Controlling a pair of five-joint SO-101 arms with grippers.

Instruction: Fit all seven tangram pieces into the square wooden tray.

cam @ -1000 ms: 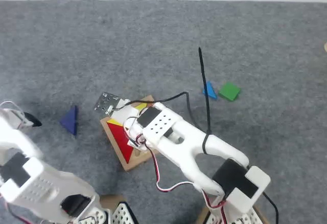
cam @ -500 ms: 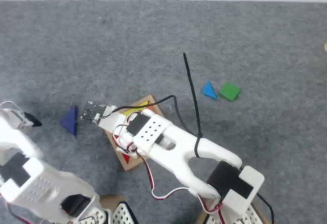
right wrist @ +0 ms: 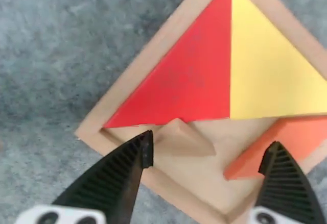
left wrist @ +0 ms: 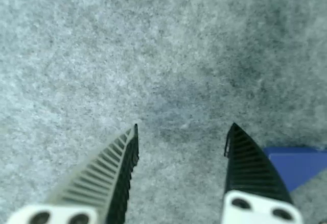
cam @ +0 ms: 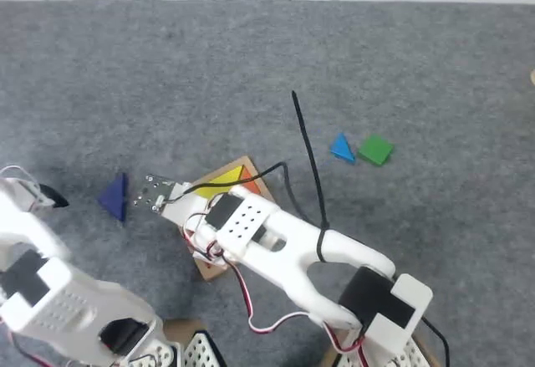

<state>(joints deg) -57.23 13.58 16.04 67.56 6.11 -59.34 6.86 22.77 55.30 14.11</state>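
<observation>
Hovering over the wooden tray [right wrist: 138, 76] and its red triangle [right wrist: 184, 81], my right hand [right wrist: 210, 145] stood open; left hand [left wrist: 184, 128] open above the tabletop [left wrist: 153, 40].

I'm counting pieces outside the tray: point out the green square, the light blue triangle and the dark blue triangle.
green square [cam: 375, 149], high view, centre of its top face
light blue triangle [cam: 341, 149], high view, centre of its top face
dark blue triangle [cam: 116, 197], high view, centre of its top face

Free mat [cam: 150, 91] btwn navy triangle [cam: 115, 196] & tray [cam: 215, 266]; R arm [cam: 280, 242] above tray.
</observation>
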